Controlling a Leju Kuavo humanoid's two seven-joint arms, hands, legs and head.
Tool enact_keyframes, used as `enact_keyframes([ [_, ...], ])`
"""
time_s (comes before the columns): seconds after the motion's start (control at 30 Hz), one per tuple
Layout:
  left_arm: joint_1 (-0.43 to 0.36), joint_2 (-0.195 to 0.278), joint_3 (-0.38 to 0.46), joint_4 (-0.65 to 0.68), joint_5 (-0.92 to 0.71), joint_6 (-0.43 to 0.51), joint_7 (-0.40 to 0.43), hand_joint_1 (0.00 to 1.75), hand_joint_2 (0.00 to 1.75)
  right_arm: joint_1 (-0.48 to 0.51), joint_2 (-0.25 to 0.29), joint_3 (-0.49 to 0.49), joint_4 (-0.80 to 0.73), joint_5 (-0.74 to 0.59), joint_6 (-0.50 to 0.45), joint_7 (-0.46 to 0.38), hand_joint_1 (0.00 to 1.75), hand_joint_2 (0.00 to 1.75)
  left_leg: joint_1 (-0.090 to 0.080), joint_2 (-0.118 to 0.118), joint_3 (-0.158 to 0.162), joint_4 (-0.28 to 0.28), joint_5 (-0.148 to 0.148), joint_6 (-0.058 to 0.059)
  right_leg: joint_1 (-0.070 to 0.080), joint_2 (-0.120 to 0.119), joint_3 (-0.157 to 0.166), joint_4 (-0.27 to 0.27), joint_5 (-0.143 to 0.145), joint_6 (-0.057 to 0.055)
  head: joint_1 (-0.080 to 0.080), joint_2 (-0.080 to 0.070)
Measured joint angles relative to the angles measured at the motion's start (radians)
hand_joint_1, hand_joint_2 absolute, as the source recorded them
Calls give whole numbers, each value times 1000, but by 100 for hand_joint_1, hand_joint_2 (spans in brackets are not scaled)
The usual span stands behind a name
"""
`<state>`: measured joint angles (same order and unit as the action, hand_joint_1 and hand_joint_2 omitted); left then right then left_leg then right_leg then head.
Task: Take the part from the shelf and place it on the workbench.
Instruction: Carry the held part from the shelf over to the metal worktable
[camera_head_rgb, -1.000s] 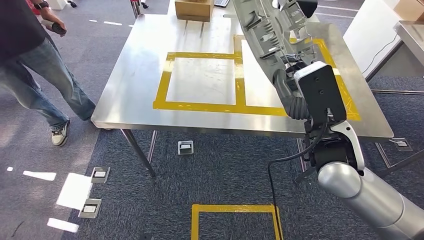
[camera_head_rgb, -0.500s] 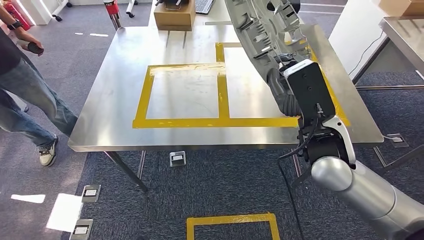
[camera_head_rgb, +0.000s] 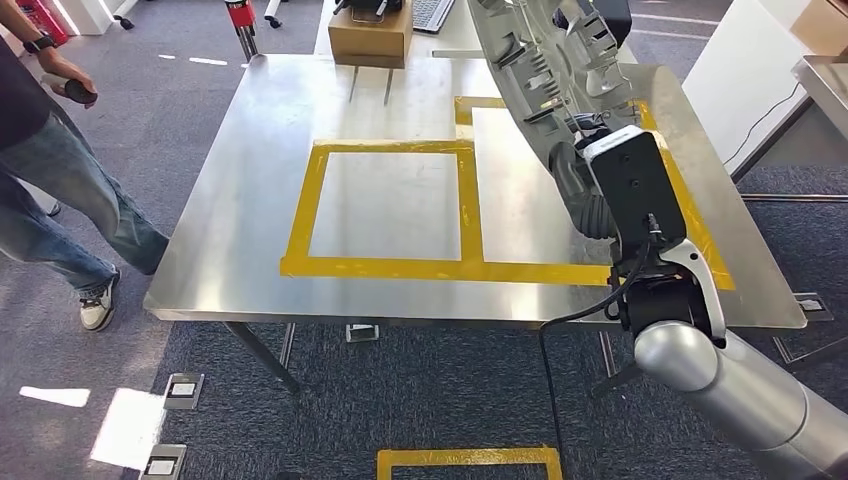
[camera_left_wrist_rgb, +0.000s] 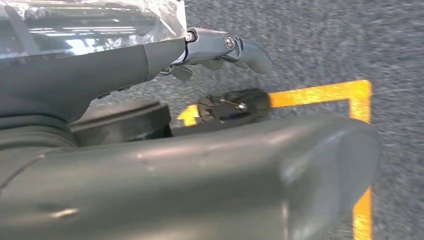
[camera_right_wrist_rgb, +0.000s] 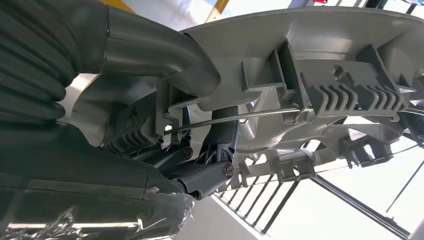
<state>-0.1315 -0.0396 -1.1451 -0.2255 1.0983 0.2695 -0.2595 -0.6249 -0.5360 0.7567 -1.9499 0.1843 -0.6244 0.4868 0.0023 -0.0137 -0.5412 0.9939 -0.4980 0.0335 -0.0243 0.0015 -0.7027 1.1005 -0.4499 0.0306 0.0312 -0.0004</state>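
The left hand (camera_left_wrist_rgb: 220, 50) hangs low over carpet, fingers loosely apart, holding nothing. The right hand (camera_head_rgb: 578, 180) grips the grey ribbed part (camera_head_rgb: 545, 70), raised and tilted above the workbench (camera_head_rgb: 250, 200). Since a second ago the whole view has shifted, the robot stepping closer; setting down looks next. A person (camera_head_rgb: 50, 170) stands beyond the left edge

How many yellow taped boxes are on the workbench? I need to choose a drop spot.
2 on the workbench: the left taped box, fully visible, and the right taped box beside it, sharing one tape line, partly hidden by the held part and right hand.
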Motion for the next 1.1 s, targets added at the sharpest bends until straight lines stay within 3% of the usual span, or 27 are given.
enact_keyframes([
  [0.07, -1, 0, 0, 0, 0, 0, 0, 0, 0, 1, 0, 1, 0, 0, 0, -1, 175, 175, 1, 0, 8, 3, -15, -13, 6, -3, 21, -80, 41, -12, 5, 0],
  [0.13, -3, 0, 0, 0, 0, 0, -1, 0, 0, 1, -2, -1, 0, 0, -1, -2, 175, 175, 0, 0, 14, 0, -25, -27, 10, -4, 28, -93, 31, -32, 6, 0],
  [0.2, -5, -1, 0, 0, 0, 0, -1, 0, 0, 2, -5, -2, 0, 0, -3, -1, 175, 175, 0, 1, 15, 14, -36, -38, 7, -4, 43, -97, 25, -45, 1, 0],
  [0.27, -7, -1, 0, 0, 0, 0, -1, 0, 0, 7, -6, -1, 3, -1, -3, -2, 175, 175, 1, 2, -21, 101, -67, -42, 4, -4, 68, -105, 14, -55, -9, 0],
  [0.37, -1, 0, 0, 0, 0, 0, 0, 0, 0, 19, -6, 3, 8, -1, -2, -2, 175, 175, 0, 2, -109, 264, -139, -40, 8, -1, 103, -107, -11, -60, -23, 0],
  [0.4, 0, 0, 0, 0, 0, 0, 1, 0, 0, 22, -6, 4, 8, -1, -2, -2, 175, 175, 0, 2, -124, 274, -137, -39, 10, 1, 115, -107, -20, -61, -26, 0],
  [0.43, 1, 0, 0, 0, 0, 0, 1, 0, 0, 23, -6, 4, 8, -2, -2, -2, 175, 175, -1, 2, -126, 249, -111, -35, 13, 2, 129, -107, -30, -61, -28, 0],
  [0.5, 2, 2, 0, 0, 0, 0, 0, 0, 0, 23, -6, 4, 8, -3, -1, -2, 175, 175, -6, 2, -110, 141, -2, -19, 16, 4, 155, -108, -48, -60, -31, 0],
  [0.57, 3, 3, 0, 0, 0, 0, -1, 0, 0, 23, -6, 4, 9, -7, 2, -4, 175, 175, -14, 2, -97, 59, 69, -4, 17, 6, 168, -108, -59, -54, -30, 0],
  [0.63, 4, 4, 0, 0, -1, 0, -4, 0, 0, 23, -6, 3, 9, -14, 6, -8, 175, 175, -20, 2, -91, 37, 73, 0, 16, 7, 167, -109, -65, -45, -30, 0],
  [0.8, 0, 4, 0, 0, -6, 2, -5, 0, 0, 25, -8, 3, 11, -23, 22, -25, 175, 175, -12, -8, -91, 21, 55, -22, 19, 4, 156, -108, -71, -43, -26, 0],
  [1.1, 9, 3, -1, 0, -17, 0, -2, 0, 0, 45, -5, 20, 35, 36, 76, -3, 175, 175, -14, -14, -98, 21, 57, -7, 19, 0, 154, -116, -65, -34, -15, 0],
])
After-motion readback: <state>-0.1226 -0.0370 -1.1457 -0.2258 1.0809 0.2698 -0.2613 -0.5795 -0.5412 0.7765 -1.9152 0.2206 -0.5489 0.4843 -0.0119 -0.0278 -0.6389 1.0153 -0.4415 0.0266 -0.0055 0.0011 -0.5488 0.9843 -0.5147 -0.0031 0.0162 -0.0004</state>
